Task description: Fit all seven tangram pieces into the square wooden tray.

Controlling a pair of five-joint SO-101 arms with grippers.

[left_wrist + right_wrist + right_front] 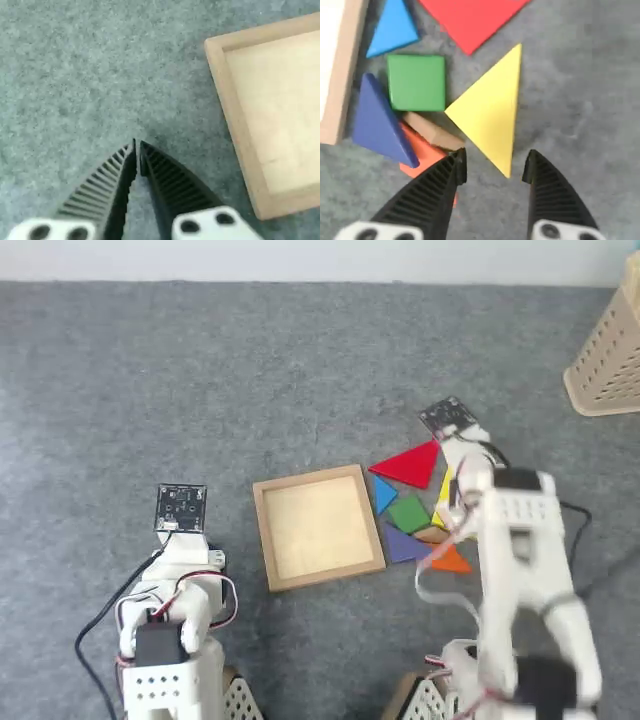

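Hovering over the loose pieces: right gripper (495,161), jaws spread, nothing pinched. One corner of the yellow triangle (492,115) sits between the fingertips; can't tell if they touch it.

Left gripper (137,147): fingers pressed together on nothing, over bare grey carpet (75,75), on the left side of the tray (318,530).

All seven pieces lie on the carpet, clustered just beside the tray's right edge:
- red triangle (470,17) farthest from the arms
- light blue triangle (394,29) near the tray rim
- green square (416,82) between the light blue and the dark blue triangle (377,122), one corner meeting the yellow's
- brown piece (432,132) wedged between green and orange
- orange triangle (422,152) nearest the arms, tucked against the dark blue and brown; can't tell the overlap

Slatted basket (610,350) well apart, far right corner.
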